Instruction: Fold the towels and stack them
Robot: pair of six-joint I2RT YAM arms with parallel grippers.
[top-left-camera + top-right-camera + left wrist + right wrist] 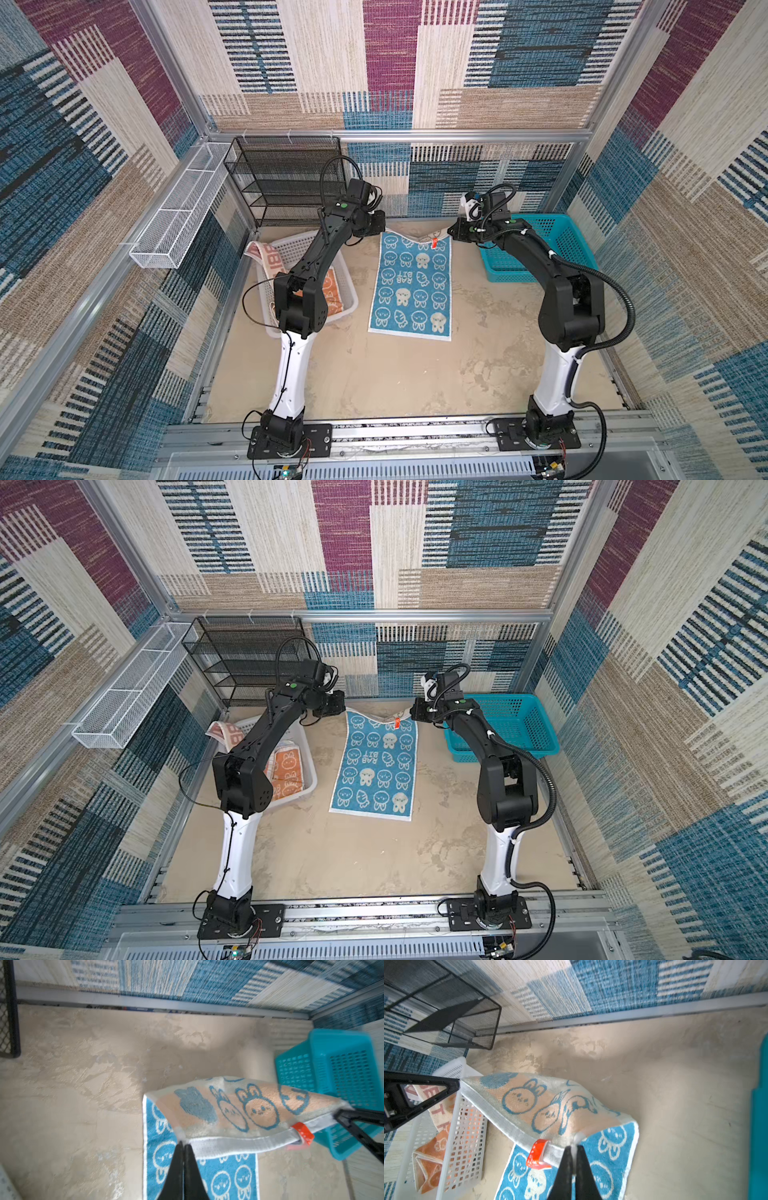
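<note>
L hand [184, 1144] pinches towel [257, 1109], edge blurred

top views: you look steeply down from above the table's [374, 382] near edge, whole cell | wrist views: close, facing far edge | all four share the towel's [239, 1109] lifted end
</note>
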